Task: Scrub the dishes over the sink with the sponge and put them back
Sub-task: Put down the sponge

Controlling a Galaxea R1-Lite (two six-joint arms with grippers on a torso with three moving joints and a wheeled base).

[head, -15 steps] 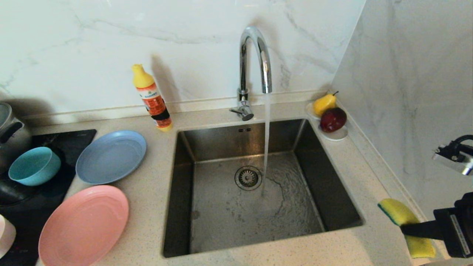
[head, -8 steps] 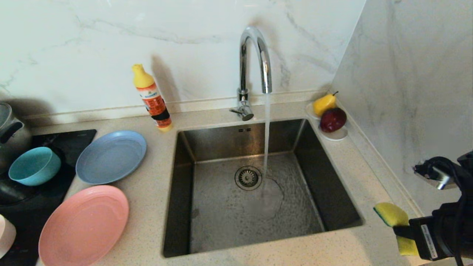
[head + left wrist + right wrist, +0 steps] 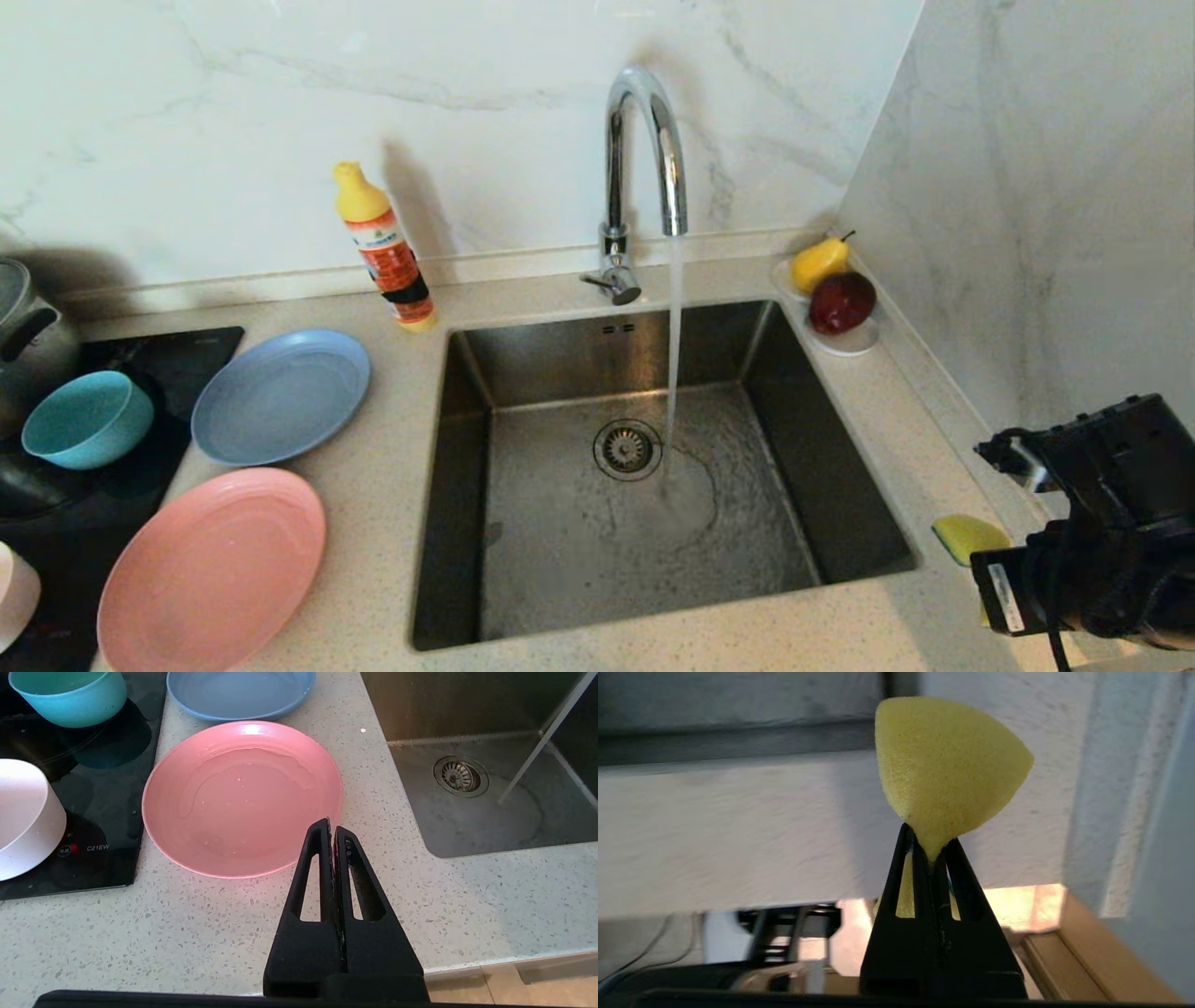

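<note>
The yellow sponge (image 3: 948,765) is pinched at its middle by my right gripper (image 3: 930,847), which is shut on it. In the head view only one sponge corner (image 3: 966,535) shows, over the counter right of the sink (image 3: 822,448), and the right wrist (image 3: 1092,551) hides the rest. Left of the sink lie the grey-blue plate (image 3: 280,395) and the salmon-pink plate (image 3: 213,569). The teal bowl (image 3: 87,419) and the pale pink bowl (image 3: 14,593) sit on the cooktop. My left gripper (image 3: 331,828) is parked, shut and empty, above the counter at the pink plate's (image 3: 243,798) near edge.
Water runs from the chrome tap (image 3: 644,149) into the basin beside the drain strainer (image 3: 626,449). A detergent bottle (image 3: 385,247) stands behind the plates. A saucer with fruit (image 3: 836,285) sits at the back right corner. The steel pot (image 3: 23,327) and black cooktop (image 3: 168,355) are far left. A marble wall (image 3: 1027,233) closes the right side.
The right arm has swung in from the right edge and rolled over the sponge. The sponge has shifted slightly left and down, and more of it is now covered. The left arm is still.
</note>
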